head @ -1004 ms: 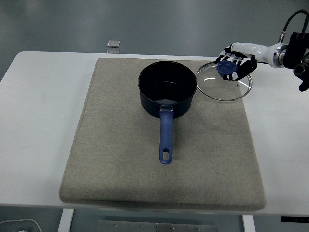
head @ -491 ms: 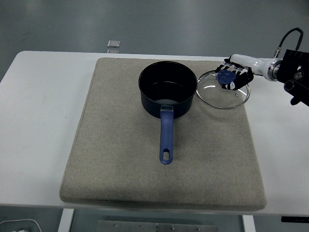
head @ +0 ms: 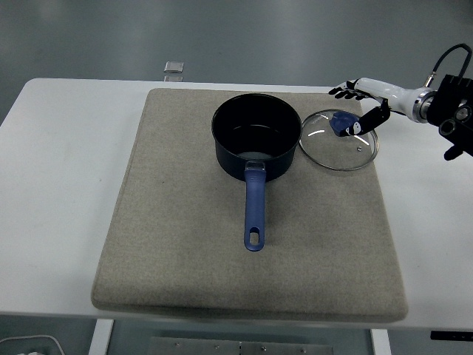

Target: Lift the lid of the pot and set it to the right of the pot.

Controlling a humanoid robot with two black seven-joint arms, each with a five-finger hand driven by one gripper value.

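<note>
Glass is what the pot lid [head: 338, 140] is made of, with a shiny metal ring around it and a blue knob [head: 342, 121] on top. The lid lies flat on the grey mat [head: 185, 251], just to the right of the pot [head: 255, 135], and the two rims look almost touching. So the lid looks to be in its place already. The right hand [head: 358, 104] is over the far side of the lid with its fingers [head: 341, 92] spread wide, and it holds nothing, though its thumb is right by the knob. The step now, I think, is to let go and get away. To do that well, the hand should go straight up first, with the fingers kept wide so none of them catch the knob. If a finger hooks the knob, the lid could slide and bump the pot. After it is clear, the arm can pull back to the right side. No left hand shows. Now let us count. One pot, dark inside, with one blue handle [head: 253, 207] that points at the near edge. One lid. One mat on one white table [head: 59, 185]. One small square thing [head: 174, 67] sits past the far edge of the mat.
</note>
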